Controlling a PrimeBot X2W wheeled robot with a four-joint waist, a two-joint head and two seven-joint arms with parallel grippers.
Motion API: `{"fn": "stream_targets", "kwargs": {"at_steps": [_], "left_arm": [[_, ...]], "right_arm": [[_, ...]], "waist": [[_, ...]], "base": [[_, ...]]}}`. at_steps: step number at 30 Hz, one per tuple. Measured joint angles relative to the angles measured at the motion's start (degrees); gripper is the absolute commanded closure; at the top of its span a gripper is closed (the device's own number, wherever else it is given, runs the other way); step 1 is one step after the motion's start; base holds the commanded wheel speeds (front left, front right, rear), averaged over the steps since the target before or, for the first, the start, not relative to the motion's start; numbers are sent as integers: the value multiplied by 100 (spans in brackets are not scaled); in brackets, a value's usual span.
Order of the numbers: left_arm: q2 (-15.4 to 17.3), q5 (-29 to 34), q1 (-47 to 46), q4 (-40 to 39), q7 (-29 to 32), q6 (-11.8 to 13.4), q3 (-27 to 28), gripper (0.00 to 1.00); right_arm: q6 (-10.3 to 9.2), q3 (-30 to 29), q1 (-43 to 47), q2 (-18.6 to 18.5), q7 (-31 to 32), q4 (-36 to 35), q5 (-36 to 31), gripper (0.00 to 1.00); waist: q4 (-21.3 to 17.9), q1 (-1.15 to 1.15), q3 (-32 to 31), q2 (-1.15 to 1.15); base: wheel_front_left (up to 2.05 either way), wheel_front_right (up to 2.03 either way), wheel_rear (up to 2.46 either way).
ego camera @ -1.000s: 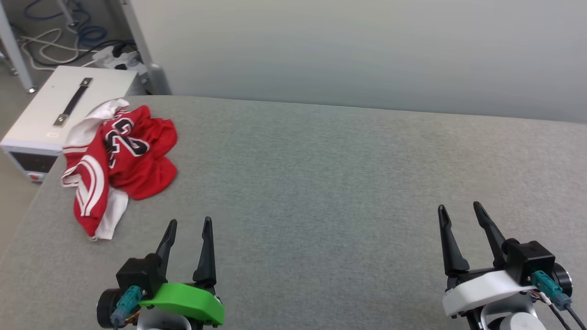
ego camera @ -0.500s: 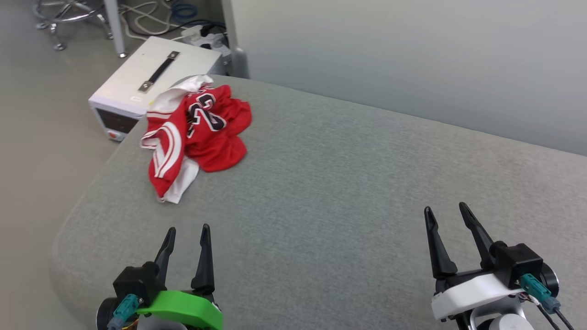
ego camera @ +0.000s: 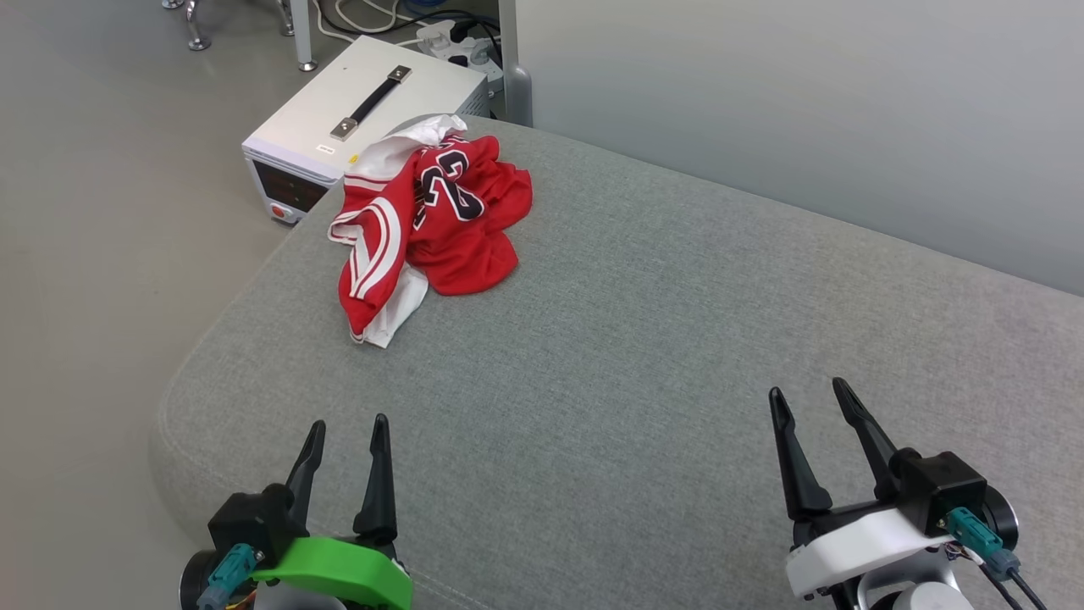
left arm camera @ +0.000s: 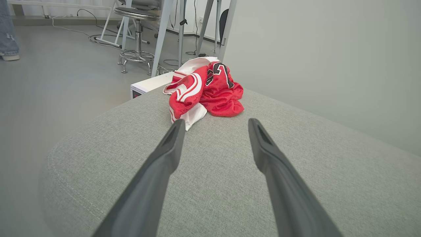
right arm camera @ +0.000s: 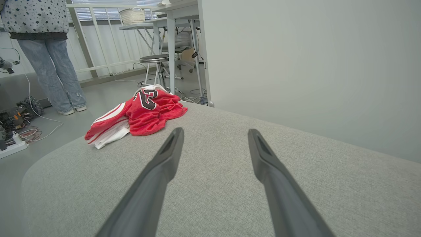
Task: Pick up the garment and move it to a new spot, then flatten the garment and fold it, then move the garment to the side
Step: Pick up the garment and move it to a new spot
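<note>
The garment [ego camera: 428, 224] is lying crumpled at 11 o'clock on the grey desk [ego camera: 644, 339], near its edge. The left tool [ego camera: 348, 422] and right tool [ego camera: 806, 388] are hovering released and empty. The left one, being nearer, should be pinching a raised fold deeply.

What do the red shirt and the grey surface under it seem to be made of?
The red shirt looks like thin, soft jersey knit, possibly synthetic: it crumples into loose folds and has a faint sheen. The grey surface looks like matte woven upholstery cloth: a fine flecked weave and a stitched seam along its rounded edge.
</note>
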Motion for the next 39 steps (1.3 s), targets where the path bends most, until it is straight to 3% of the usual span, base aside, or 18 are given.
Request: {"fn": "stream_targets", "kwargs": {"at_steps": [14, 22, 26, 32, 39], "left_arm": [[0, -46, -85, -74, 0, -5, 339, 0], [130, 69, -1281, 264, -2, -274, 777, 0], [645, -121, -2217, 1185, 163, -341, 670, 0], [1660, -993, -3802, 2051, 1440, -381, -58, 0], [2824, -2312, -4889, 2335, 2982, -382, -804, 0]], "right_arm": [[0, 48, -134, 2, 0, -9, -122, 0], [0, -8, -516, 5, -1, -269, -431, 0], [0, 20, -782, 8, -8, -460, -697, 0], [0, -13, -1196, 7, 83, -902, -883, 0], [0, 182, -1491, 11, 163, -1280, -935, 0]], "waist": [[-146, 0, 176, 0], [-365, 0, 700, 0], [-512, 0, 1064, 0], [-790, 1, 1655, 0], [-1191, 1, 2255, 0]], "base": [[0, 0, 0], [0, 0, 0], [0, 0, 0], [0, 0, 0], [0, 0, 0]]}}
